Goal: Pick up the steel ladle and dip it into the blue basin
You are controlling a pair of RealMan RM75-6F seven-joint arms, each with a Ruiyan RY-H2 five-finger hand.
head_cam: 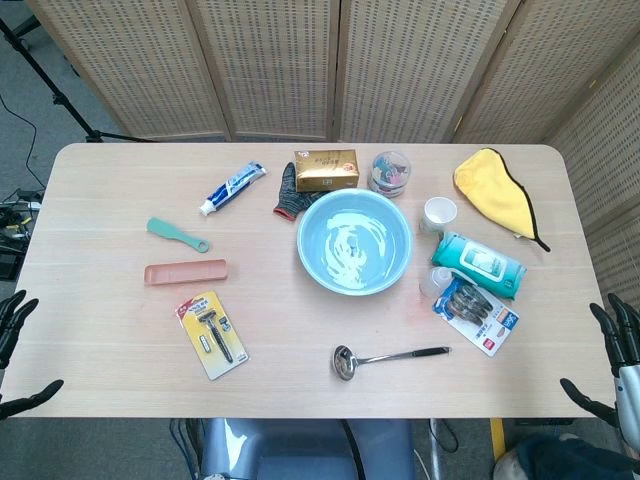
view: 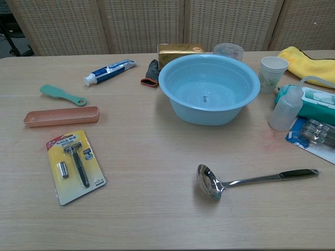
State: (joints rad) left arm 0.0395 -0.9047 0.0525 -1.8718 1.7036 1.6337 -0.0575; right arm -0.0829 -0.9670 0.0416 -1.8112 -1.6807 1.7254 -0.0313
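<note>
The steel ladle (head_cam: 385,357) (view: 246,181) lies flat near the table's front edge, bowl to the left and black-tipped handle to the right. Behind it stands the empty blue basin (head_cam: 354,241) (view: 209,86) at the table's middle. My left hand (head_cam: 14,340) shows at the far left edge of the head view, off the table, fingers spread and holding nothing. My right hand (head_cam: 612,360) sits at the far right edge, also off the table, fingers apart and empty. Neither hand appears in the chest view.
Left of the basin lie a razor pack (head_cam: 212,334), a pink tray (head_cam: 185,271), a green handle (head_cam: 177,235) and toothpaste (head_cam: 231,187). Right of it are a paper cup (head_cam: 438,213), a small bottle (view: 287,110), wipes (head_cam: 479,262), a blister pack (head_cam: 477,313) and a yellow cloth (head_cam: 497,190).
</note>
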